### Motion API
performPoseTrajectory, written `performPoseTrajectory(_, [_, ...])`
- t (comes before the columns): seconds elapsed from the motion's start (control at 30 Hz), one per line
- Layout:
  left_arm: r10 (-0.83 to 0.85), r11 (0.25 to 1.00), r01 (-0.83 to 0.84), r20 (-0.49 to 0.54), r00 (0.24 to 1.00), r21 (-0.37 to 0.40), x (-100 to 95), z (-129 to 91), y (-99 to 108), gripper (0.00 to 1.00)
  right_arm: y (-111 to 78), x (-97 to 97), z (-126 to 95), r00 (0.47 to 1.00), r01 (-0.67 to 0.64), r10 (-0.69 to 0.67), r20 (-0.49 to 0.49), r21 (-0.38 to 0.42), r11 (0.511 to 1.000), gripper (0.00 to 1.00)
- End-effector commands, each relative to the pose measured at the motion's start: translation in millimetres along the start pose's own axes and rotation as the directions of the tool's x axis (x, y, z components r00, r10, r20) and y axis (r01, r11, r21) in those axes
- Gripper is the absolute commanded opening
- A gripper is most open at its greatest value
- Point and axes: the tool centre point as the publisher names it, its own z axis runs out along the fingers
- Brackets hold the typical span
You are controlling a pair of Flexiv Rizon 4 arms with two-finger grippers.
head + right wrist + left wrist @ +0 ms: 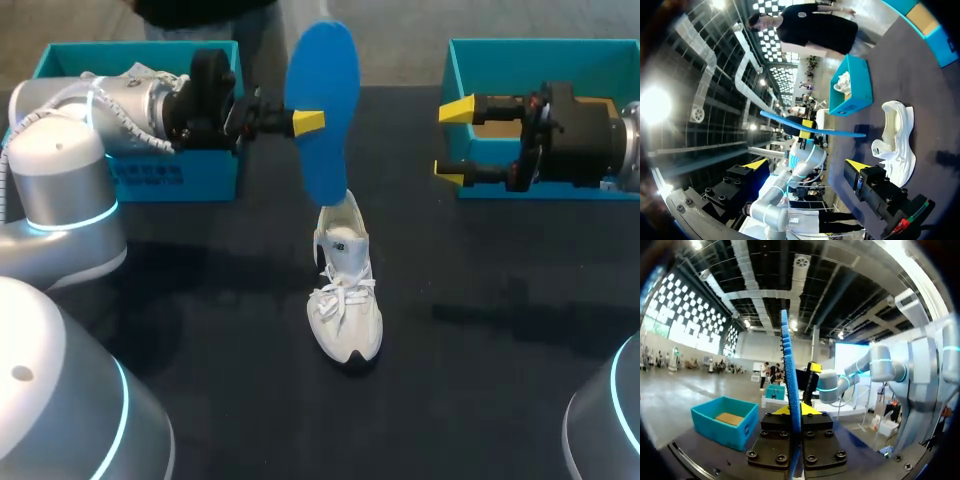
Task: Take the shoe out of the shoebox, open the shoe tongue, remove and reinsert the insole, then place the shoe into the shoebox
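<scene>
1. Black matte surface [200, 330]: carries both boxes and the shoe.
2. Left arm [60, 150] reaches across the left teal open shoebox [175, 175]. Right arm [590, 125] hangs by the right teal open shoebox [560, 55], which has a tan cardboard liner inside.
3. White lace-up sneaker [345, 300]: stands on its sole mid-surface, outside both boxes, toe toward the robot base and heel opening facing up. Judged light, with a soft upper and a stiffer sole. I would steady it by the sole's sides or the heel collar, not by the laces.
4. Thin blue foam insole [322, 110]: out of the shoe and held up on edge above the heel. I cannot tell whether its lower end touches the collar. Judged very light and floppy, likely to buckle if pushed from mid-length. A hold nearer the heel end should feed the toe in more cleanly.
5. Left jaws: pinching the insole across its flat faces, about mid-length.
6. Right jaws: spread wide with nothing between them, well apart from the sneaker.
</scene>
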Motion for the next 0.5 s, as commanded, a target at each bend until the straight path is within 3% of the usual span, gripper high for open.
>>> performPoseTrajectory(0.03, [0.189,0.982,-0.189,0.003,0.982,-0.009,1.1,-0.4,0.1,0.0,-0.3,0.0,1.6,1.0,0.0,0.0,0.001,-0.002,1.0,1.0])
performPoseTrajectory(0.33, [0.429,0.901,-0.428,-0.001,0.903,0.074,-3.6,-6.8,-1.3,0.0,-0.3,0.0,1.6,1.0,0.0,0.0,0.001,-0.002,1.0,1.0])
performPoseTrajectory(0.5, [0.615,0.788,-0.614,-0.038,0.788,0.034,-3.3,-6.6,1.1,0.0,-0.3,0.0,1.6,1.0,0.0,0.0,0.001,-0.002,1.0,1.0])
